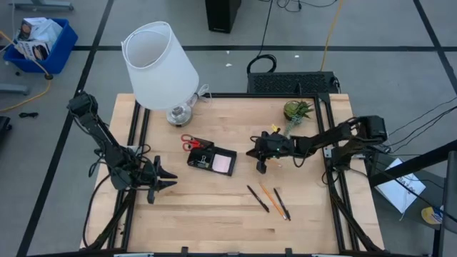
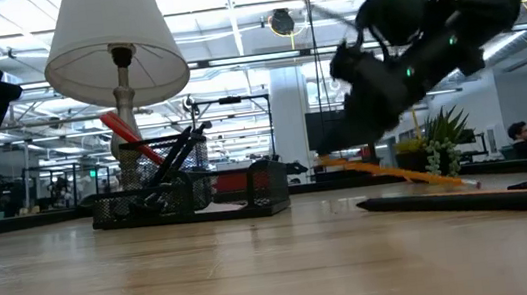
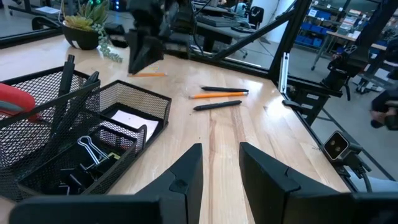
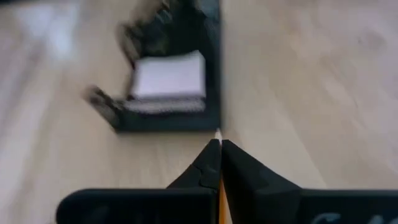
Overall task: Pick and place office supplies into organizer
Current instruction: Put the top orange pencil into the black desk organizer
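Pale wooden surface (image 1: 214, 214) on grey floor (image 1: 71, 178) crossed by dark lines. White-shaded lamp (image 1: 158, 61) at the rear edge; blue bin (image 1: 39, 43) at far left. Beyond: ceiling strip lights (image 2: 227, 11), shelving, seated person (image 2: 525, 141).

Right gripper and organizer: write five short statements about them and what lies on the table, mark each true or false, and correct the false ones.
1. The right gripper is shut on an orange pencil. True.
2. The red-handled scissors lie flat on the table, away from the organizer. False: they stand in the organizer's taller slotted section.
3. The left gripper holds a black pen. False: its fingers are open and hold nothing.
4. Two black pens and an orange pencil lie loose on the table. True.
5. The white lamp stands between the organizer and the loose pens. False: it stands at the table's far edge, beyond the organizer.
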Available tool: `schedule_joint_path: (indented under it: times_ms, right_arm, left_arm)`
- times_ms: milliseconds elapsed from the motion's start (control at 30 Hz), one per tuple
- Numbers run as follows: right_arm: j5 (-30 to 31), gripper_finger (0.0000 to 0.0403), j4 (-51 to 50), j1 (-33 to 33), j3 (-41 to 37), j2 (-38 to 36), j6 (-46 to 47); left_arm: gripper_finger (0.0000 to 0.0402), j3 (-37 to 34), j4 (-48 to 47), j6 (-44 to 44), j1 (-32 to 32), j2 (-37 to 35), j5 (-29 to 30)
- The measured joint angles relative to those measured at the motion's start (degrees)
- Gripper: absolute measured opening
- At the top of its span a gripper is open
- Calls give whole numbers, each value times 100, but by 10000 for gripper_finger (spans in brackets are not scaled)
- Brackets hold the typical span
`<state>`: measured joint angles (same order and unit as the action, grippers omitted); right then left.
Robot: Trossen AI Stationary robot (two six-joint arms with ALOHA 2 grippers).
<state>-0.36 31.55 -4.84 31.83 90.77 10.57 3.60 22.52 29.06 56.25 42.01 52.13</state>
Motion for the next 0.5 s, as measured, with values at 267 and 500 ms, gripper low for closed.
schedule_joint_path:
  times_ms: [267,500]
  right_arm:
    - [25,1,930,547,4,-541,-247]
    - [2,25,59,851,4,-797,-107]
  left_arm:
    - [108,0,-7,-28,0,-1,40]
    - [108,0,-4,17,0,-1,42]
